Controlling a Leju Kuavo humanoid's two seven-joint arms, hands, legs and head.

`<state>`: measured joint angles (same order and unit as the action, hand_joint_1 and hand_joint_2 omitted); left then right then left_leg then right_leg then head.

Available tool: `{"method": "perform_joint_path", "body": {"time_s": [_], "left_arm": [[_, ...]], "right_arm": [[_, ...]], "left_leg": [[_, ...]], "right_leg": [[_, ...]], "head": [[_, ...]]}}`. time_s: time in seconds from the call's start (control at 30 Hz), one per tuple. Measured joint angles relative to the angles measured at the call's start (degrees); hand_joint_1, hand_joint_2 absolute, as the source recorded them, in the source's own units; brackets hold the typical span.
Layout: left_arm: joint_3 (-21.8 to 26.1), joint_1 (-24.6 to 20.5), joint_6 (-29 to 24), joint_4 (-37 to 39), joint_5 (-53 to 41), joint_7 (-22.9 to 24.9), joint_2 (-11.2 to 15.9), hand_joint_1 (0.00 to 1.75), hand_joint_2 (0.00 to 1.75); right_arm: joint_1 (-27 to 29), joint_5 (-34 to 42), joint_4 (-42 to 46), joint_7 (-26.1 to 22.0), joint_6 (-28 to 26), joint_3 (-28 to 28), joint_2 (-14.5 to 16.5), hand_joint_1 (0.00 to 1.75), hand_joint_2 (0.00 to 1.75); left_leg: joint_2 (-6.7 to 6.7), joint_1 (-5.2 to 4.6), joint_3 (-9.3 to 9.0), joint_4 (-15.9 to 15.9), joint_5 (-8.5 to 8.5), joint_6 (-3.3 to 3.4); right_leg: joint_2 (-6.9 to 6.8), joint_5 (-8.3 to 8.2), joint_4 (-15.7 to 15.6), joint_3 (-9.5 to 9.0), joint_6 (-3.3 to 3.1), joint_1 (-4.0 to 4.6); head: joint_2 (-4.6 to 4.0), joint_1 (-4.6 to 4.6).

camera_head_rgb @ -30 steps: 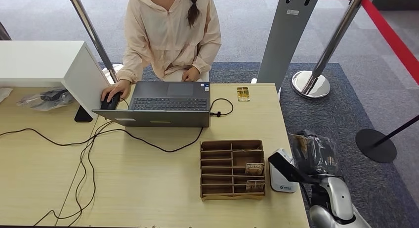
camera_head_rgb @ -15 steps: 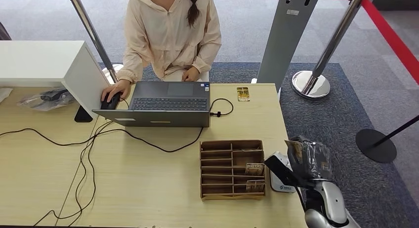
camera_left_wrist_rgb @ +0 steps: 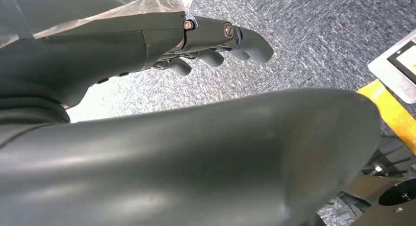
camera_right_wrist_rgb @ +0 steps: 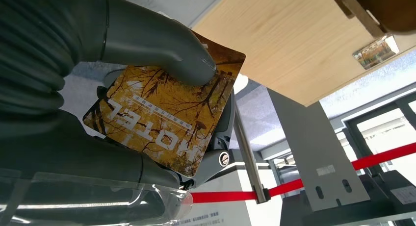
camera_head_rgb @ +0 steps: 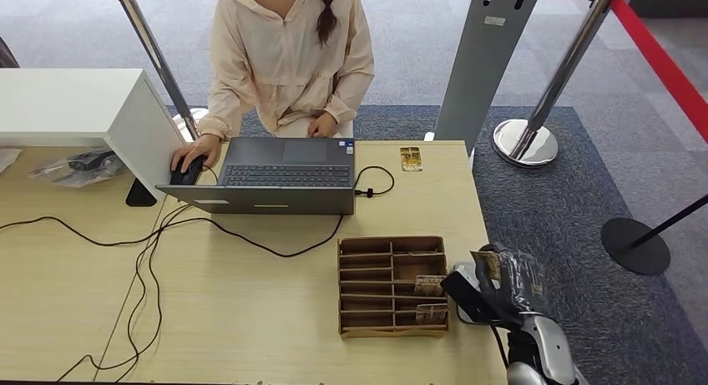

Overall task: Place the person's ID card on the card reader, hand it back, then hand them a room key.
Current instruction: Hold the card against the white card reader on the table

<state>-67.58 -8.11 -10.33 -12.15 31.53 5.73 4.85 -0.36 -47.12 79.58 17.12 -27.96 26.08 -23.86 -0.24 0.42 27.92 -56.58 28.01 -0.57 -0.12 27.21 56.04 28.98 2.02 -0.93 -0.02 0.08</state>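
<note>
Holding a card [camera_right_wrist_rgb: 164,120] in my right hand [camera_head_rgb: 507,283], thumb pressed on its face, other fingers behind it; print reads "MOTEL", yet I judge it the ID, though I cannot rule out the room key.

- Right hand: at the near right corner of the desk [camera_head_rgb: 250,318], over the card reader [camera_head_rgb: 467,306], just right of the cardboard tray [camera_head_rgb: 392,286].
- Tray: more cards of the same look in its right-hand slots.
- Another card [camera_head_rgb: 410,159]: flat on the far edge of the desk, right of the laptop [camera_head_rgb: 280,174], near the person [camera_head_rgb: 288,55].
- Left hand [camera_left_wrist_rgb: 216,44]: hanging over the carpet, fingers loosely curled, holding nothing.

Step, as I read it: bringing the card to the card reader. Next move calls for lowering the card to the card reader close by, clear of the tray and laptop.
</note>
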Motion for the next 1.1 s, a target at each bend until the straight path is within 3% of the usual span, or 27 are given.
{"method": "perform_joint_path", "body": {"time_s": [1.1], "left_arm": [[0.05,0.0,-0.57,0.0,-0.69,0.02,0.0,0.0,0.0]], "right_arm": [[-2.56,7.45,-11.38,-3.18,-7.98,7.0,4.09,1.75,1.75]], "left_leg": [[0.01,0.01,-0.12,0.0,-0.01,0.0]], "right_leg": [[0.01,-0.03,0.0,-0.08,-0.03,0.01]], "head": [[0.0,-0.01]]}}
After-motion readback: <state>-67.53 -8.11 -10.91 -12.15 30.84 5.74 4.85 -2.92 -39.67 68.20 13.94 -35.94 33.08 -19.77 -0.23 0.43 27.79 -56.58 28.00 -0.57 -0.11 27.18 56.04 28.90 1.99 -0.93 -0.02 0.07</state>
